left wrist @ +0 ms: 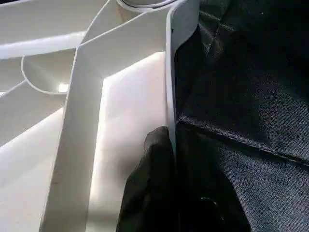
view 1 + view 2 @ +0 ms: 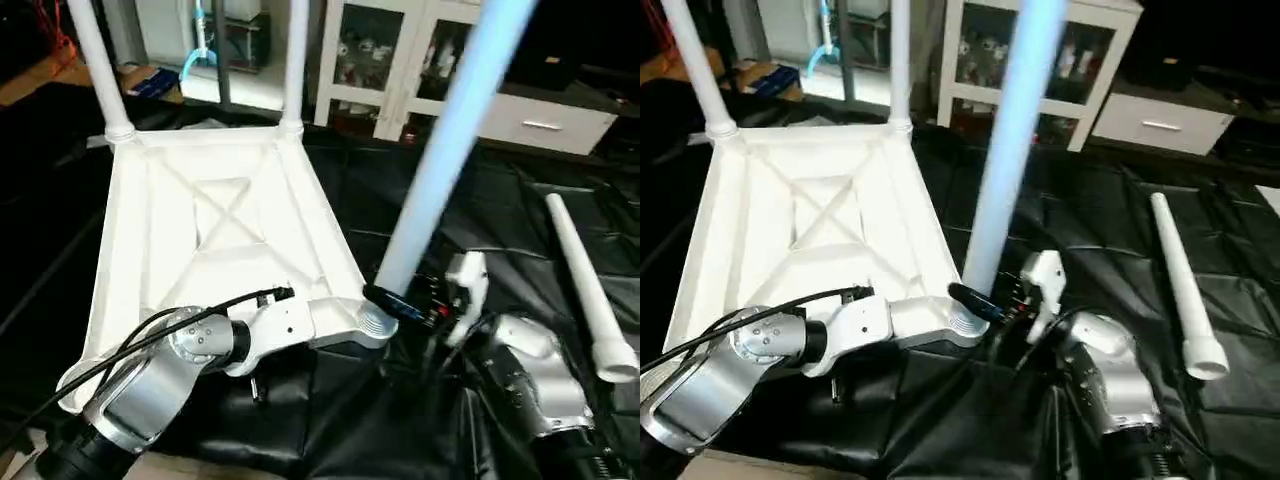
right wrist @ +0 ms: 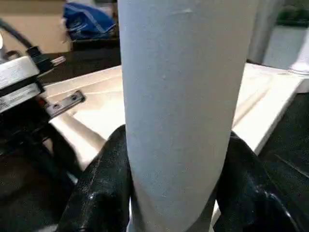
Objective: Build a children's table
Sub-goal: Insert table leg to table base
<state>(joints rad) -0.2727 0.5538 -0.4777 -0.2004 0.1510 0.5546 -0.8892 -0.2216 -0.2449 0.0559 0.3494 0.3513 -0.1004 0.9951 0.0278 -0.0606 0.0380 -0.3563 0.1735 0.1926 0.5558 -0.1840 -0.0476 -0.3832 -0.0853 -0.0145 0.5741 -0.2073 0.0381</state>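
The top (image 2: 215, 235) lies upside down on a black sheet (image 2: 470, 210), ribbed underside up. Two legs (image 2: 95, 60) stand upright in its far corner sockets. The right gripper (image 2: 395, 305) has its fingers (image 3: 104, 186) clamped around a third leg (image 2: 450, 140) near its lower end, which stands tilted at the near right corner socket (image 2: 375, 322). The left gripper (image 1: 166, 159) has its fingers closed on the top's near edge wall, just beside that socket. A fourth leg (image 2: 590, 290) lies flat on the sheet, well apart to the right. A cabinet (image 2: 400, 60) stands behind.
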